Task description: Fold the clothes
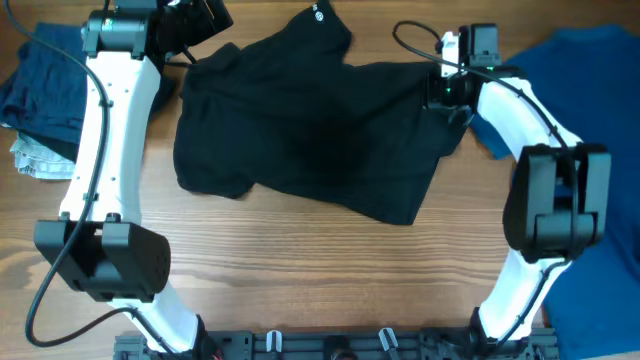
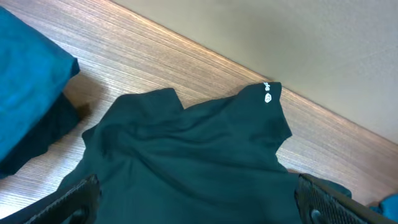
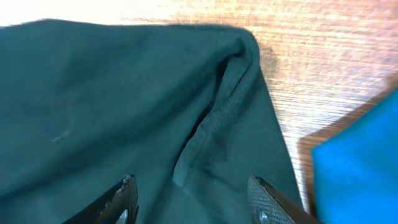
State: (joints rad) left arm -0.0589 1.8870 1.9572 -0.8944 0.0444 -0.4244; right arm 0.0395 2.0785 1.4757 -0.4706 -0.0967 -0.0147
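A large black shirt (image 1: 320,130) lies rumpled across the middle of the table, a small white logo (image 1: 317,12) at its far edge. My left gripper (image 1: 205,30) is open above the shirt's far-left corner; the shirt (image 2: 186,162) lies well below its fingers (image 2: 198,194), logo (image 2: 267,94) ahead. My right gripper (image 1: 447,95) is half open over the shirt's right edge, its fingers (image 3: 189,196) straddling a folded hem (image 3: 214,118). A royal-blue shirt (image 1: 590,150) lies at the right. Folded navy pieces (image 1: 45,80) lie at the left.
A pale patterned cloth (image 1: 35,158) pokes out under the navy pile. The royal-blue shirt shows at the right of the right wrist view (image 3: 360,162). A blue fabric (image 2: 28,93) shows at the left of the left wrist view. The table's far edge (image 2: 249,59) runs behind the shirt.
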